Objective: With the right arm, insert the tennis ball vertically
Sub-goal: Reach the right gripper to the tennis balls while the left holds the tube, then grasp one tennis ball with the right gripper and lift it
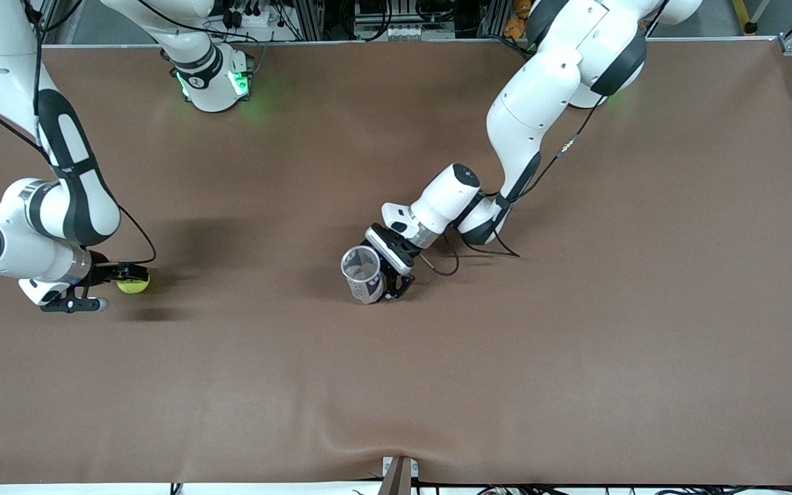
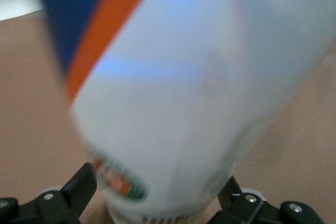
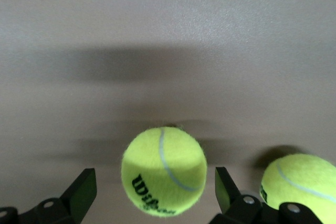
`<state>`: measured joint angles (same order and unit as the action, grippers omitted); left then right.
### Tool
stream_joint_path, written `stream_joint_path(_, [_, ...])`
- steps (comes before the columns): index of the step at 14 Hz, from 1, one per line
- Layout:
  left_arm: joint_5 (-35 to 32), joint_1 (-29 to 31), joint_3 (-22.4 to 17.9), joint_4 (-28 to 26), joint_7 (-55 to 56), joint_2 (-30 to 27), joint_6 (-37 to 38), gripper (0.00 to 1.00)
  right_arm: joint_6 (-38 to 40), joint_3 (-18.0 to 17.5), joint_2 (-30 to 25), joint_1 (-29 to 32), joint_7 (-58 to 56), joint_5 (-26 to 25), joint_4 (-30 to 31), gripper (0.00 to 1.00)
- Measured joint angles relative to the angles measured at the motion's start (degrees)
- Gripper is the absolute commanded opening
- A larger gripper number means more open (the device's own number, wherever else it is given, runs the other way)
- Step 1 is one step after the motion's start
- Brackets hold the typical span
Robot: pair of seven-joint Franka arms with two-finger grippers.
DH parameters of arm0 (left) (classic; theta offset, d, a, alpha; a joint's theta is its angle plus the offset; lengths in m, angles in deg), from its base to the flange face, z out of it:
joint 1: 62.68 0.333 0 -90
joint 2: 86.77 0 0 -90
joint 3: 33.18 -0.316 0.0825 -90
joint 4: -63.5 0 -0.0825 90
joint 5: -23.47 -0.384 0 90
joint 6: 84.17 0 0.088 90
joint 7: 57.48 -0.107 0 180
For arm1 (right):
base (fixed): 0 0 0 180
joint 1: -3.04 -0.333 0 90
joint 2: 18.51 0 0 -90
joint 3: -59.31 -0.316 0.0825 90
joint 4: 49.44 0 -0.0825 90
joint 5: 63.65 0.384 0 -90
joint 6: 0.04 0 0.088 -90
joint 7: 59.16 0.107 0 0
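- The right arm [image 1: 59,206] is reaching in from its own end of the table, bent sharply at the elbow, with its wrist lying low over the table.
- The right gripper [image 1: 119,287] is pointing almost straight down, close above the surface. In the right wrist view its fingers [image 3: 84,190] are standing wide on either side of a tennis ball [image 3: 163,174], with a gap showing on each side.
- The tennis ball is lying on the table toward the right arm's end. It is bright yellow with a white seam and black lettering.
- A second ball [image 3: 302,190] is lying just beside it, outside one finger. The front view is showing only one ball at the fingertips, and I cannot tell which of the two it is.
- The left arm [image 1: 533,117] is stretching down toward the middle of the table, and the left gripper [image 1: 383,280] is open around a cup [image 1: 363,273] near its base.
- The cup is clear with a white, blue and orange label. It is tilting slightly, with its open mouth facing up, well apart from the balls.
- A brown mat [image 1: 575,357] is covering the table, wrinkling a little at the near edge.
- A green light [image 1: 238,82] is glowing at the right arm's base, with metal framing and cables running along the table's edge there.
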<state>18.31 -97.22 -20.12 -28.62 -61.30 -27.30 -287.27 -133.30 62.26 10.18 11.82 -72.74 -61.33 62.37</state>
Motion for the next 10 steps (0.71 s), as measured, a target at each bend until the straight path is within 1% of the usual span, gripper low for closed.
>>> stream_joint_path(1, [0.0, 0.0, 0.0, -0.04, 0.0, 0.0, 0.0, 1.0, -0.36, 0.0, 0.6, 0.0, 0.0, 0.0, 0.01, 0.87])
stream_joint_path(2, [0.0, 0.0, 0.0, -0.04, 0.0, 0.0, 0.0, 0.98, -0.53, 0.01, 1.08, 0.01, 0.0, 0.0, 0.02, 0.57])
stream_joint_path(3, [0.0, -0.01, 0.02, -0.04, 0.0, 0.0, 0.0, 0.97, -0.59, 0.03, 1.4, 0.02, -0.15, 0.0, 0.02, 0.34])
stream_joint_path(4, [0.0, -0.02, 0.02, -0.04, 0.0, 0.0, 0.0, 0.95, -0.59, 0.03, 1.55, 0.02, -0.46, 0.0, 0.01, 0.2])
stream_joint_path(5, [0.0, -0.03, 0.04, -0.03, 0.0, 0.0, -0.01, 0.94, -0.41, 0.0, 1.53, 0.01, -0.58, 0.0, -0.11, 0.14])
stream_joint_path(6, [0.0, -0.04, 0.05, 0.0, 0.0, -0.01, -0.05, 0.9, 0.45, -0.02, 1.47, 0.01, -0.59, 0.02, -0.5, 0.11])
stream_joint_path(7, [0.0, -0.04, 0.06, 0.07, 0.0, -0.04, -0.13, 0.88, 2.18, -0.05, 1.46, 0.01, -0.59, 0.05, -1.25, 0.09])
stream_joint_path(8, [0.0, -0.05, 0.07, 0.13, 0.0, -0.08, -0.17, 0.86, 4.63, -0.1, 1.45, -0.01, -0.58, 0.1, -2.51, 0.09])
stream_joint_path(10, [0.0, -0.06, 0.07, 0.2, 0.0, -0.1, -0.19, 0.86, 11.2, -0.31, 1.32, -0.02, 0.34, 0.3, -6.49, 0.08])
